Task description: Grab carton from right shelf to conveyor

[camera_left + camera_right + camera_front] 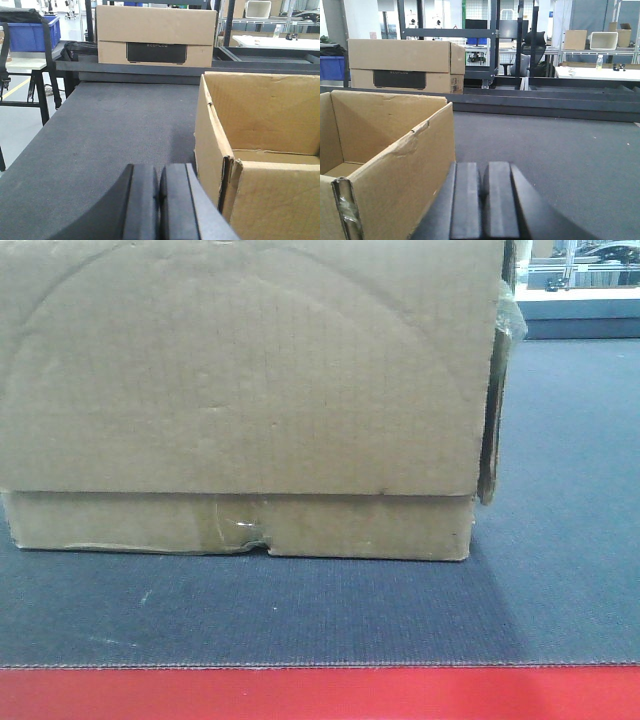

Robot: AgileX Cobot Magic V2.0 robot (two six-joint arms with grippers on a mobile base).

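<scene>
Looking through each camera in turn, you see the following.

Front view, carton: the carton (240,390) sits flat on the conveyor (560,570), filling the upper left of your picture; its deep upper sleeve overlaps a narrow bottom strip with clear tape and a torn notch at the lower edge.
Front view, conveyor: dark woven belt runs under and to the right of the carton, and the red front edge (320,695) lies nearest you.
Left wrist view, fingers: the left gripper (160,205) shows its two dark fingers (142,205) pressed together with nothing between them, low over the belt (110,135).
Left wrist view, carton: the open carton (260,150) stands just right of those fingers, not touched by them.
Left wrist view, far end: a second cardboard box (156,35) with a dark label sits beyond the belt; a blue bin (32,32) is at far left.
Right wrist view, fingers: the right gripper (482,200) also has its fingers (500,200) closed together, empty.
Right wrist view, carton: the carton (385,150) stands just left of them, top open, apart from the fingers.
Right wrist view, far end: the labelled box (402,65) rests past the belt (560,150).
</scene>
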